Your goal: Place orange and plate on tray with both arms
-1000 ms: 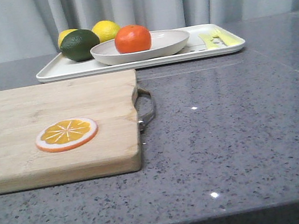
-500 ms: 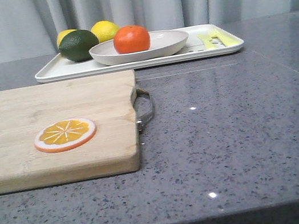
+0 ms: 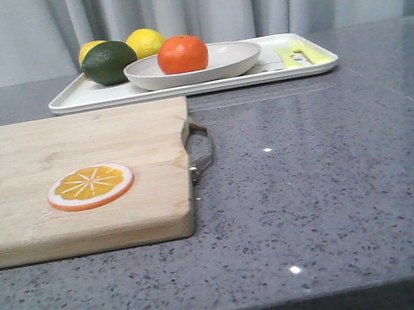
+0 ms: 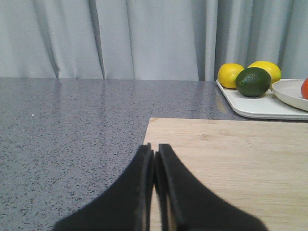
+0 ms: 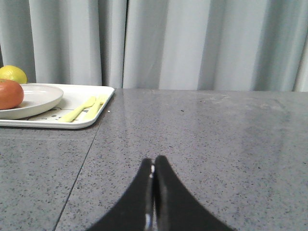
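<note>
The orange [image 3: 182, 53] sits in the off-white plate [image 3: 234, 58], and the plate rests on the white tray [image 3: 85, 99] at the back of the table. The right wrist view shows the orange [image 5: 9, 94], the plate [image 5: 41, 98] and the tray [image 5: 94, 118] too. In the left wrist view only an edge of the orange [image 4: 305, 88], part of the plate [image 4: 291, 94] and the tray [image 4: 255, 109] show. My left gripper [image 4: 155, 150] is shut and empty over the near corner of the cutting board. My right gripper [image 5: 154, 161] is shut and empty above bare counter. Neither gripper shows in the front view.
A wooden cutting board [image 3: 69, 147] with a metal handle [image 3: 202, 152] lies at the left, with a flat orange slice [image 3: 90, 185] on it. Two lemons [image 3: 145, 41] and a dark green avocado [image 3: 109, 62] sit on the tray's left part. Yellow cutlery marks [image 3: 297, 53] are at its right end. Curtains hang behind.
The whole front view has shifted very slightly left since a second ago. No object has moved relative to the others.
</note>
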You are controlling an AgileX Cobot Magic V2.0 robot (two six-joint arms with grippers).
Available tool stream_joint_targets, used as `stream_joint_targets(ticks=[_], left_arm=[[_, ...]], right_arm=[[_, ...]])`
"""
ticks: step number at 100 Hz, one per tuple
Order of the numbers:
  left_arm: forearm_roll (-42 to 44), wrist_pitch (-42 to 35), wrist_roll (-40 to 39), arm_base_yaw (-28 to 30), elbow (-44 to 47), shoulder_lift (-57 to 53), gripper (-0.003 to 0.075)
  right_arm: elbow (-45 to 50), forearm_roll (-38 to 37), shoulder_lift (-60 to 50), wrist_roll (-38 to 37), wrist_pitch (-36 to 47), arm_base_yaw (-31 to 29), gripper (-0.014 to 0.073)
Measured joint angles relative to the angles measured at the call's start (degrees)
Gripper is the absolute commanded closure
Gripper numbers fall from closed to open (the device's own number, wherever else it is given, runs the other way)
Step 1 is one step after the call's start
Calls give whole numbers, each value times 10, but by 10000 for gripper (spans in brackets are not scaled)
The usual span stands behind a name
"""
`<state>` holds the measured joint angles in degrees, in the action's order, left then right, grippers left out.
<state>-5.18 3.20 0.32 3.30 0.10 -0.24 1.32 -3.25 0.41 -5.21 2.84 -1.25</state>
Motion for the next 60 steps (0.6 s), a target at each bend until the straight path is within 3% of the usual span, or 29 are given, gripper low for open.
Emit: stream_joint_targets(ticks=[32, 60], left_arm=[[0, 0, 0, 0, 0, 0, 741], [0, 0, 0, 0, 0, 0, 741]], right_arm=[[3, -2, -9, -1, -62, -3, 660], [3, -2, -9, -3, -69, -3, 660]])
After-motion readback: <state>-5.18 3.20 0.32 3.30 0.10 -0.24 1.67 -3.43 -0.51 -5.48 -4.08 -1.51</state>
